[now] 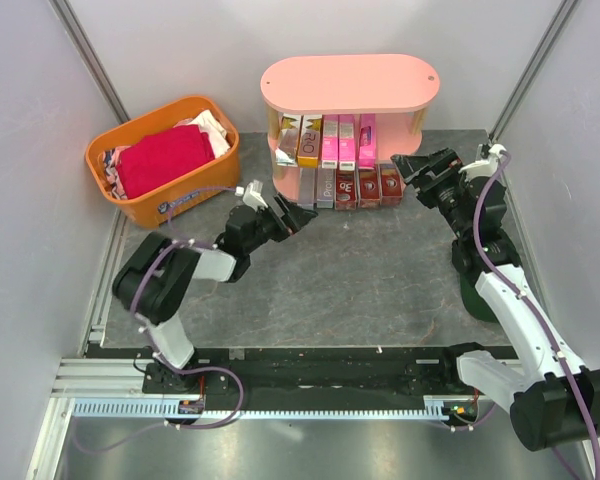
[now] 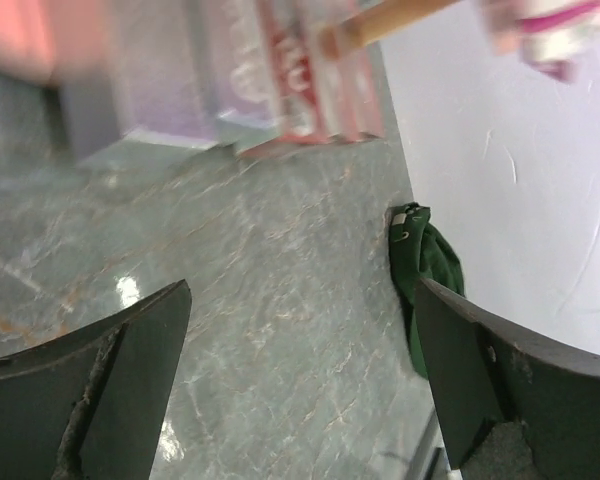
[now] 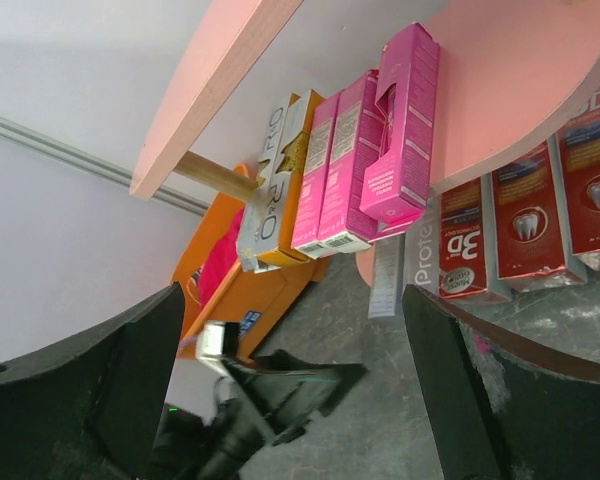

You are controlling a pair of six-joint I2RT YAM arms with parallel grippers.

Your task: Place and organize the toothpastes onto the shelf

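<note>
The pink shelf (image 1: 350, 82) stands at the back centre. On its middle tier stand pink cartons (image 1: 348, 141), a yellow-gold carton (image 1: 309, 140) and a silver-grey one (image 1: 287, 140). On the bottom tier stand dark red cartons (image 1: 368, 186) and silver-grey ones (image 1: 324, 187). The right wrist view shows the pink cartons (image 3: 365, 160) and the red cartons (image 3: 525, 225). My left gripper (image 1: 298, 220) is open and empty, just in front of the bottom tier's left end. My right gripper (image 1: 408, 166) is open and empty, at the shelf's right end.
An orange basket (image 1: 165, 160) with a red folded cloth (image 1: 163, 158) stands at the back left. A dark green cloth (image 2: 428, 285) lies by the right wall. White walls close in both sides.
</note>
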